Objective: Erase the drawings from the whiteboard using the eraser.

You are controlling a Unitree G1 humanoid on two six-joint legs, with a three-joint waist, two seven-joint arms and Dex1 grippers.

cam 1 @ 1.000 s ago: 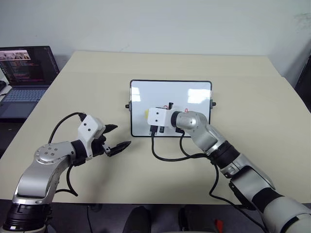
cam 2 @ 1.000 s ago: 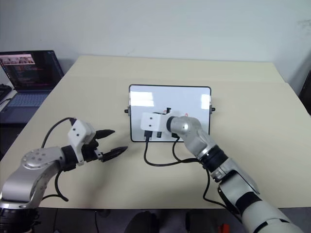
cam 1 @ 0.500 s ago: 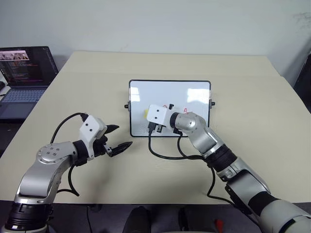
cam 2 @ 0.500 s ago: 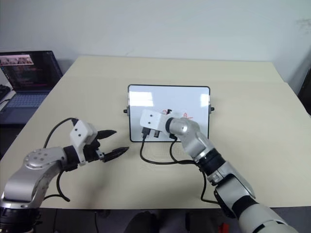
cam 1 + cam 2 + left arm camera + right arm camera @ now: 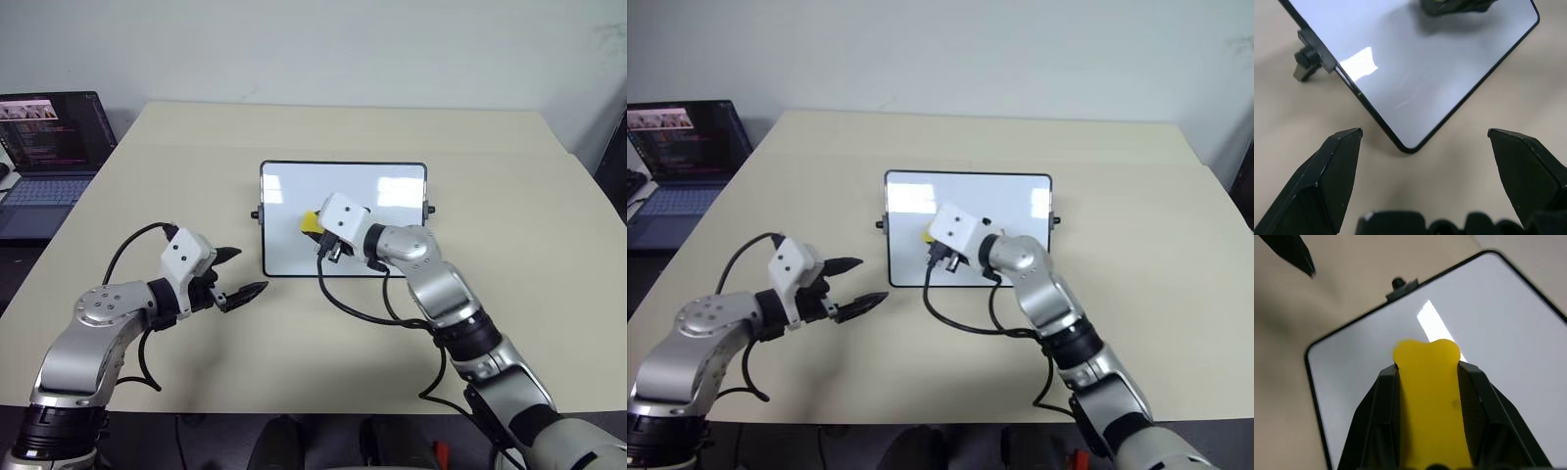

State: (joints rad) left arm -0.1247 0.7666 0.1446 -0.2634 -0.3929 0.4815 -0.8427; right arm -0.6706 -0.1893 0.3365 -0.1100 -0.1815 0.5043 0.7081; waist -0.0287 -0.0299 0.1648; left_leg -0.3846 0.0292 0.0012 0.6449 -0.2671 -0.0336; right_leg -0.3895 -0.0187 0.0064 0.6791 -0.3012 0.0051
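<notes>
The whiteboard (image 5: 364,186) stands propped up at the middle of the tan table, its black frame and side knobs showing. My right gripper (image 5: 315,228) hovers in front of the board's left-middle part, shut on the yellow eraser (image 5: 310,222). In the right wrist view the eraser (image 5: 1427,382) sticks out between the two black fingers in front of plain white board (image 5: 1508,333). The drawings are out of view; the board surface that shows is plain white. My left gripper (image 5: 250,270) stands open, with nothing in it, just off the board's near left corner (image 5: 1409,147).
A laptop (image 5: 49,147) stands open beyond the table's far left edge. A black cable (image 5: 362,311) from my right wrist loops on the table in front of the board. Bare tabletop (image 5: 509,176) surrounds the board on all sides.
My right hand has lifted, rolled and shifted right over the board with the eraser. The red marks seen beside it before are now covered. The left arm has kept still.
</notes>
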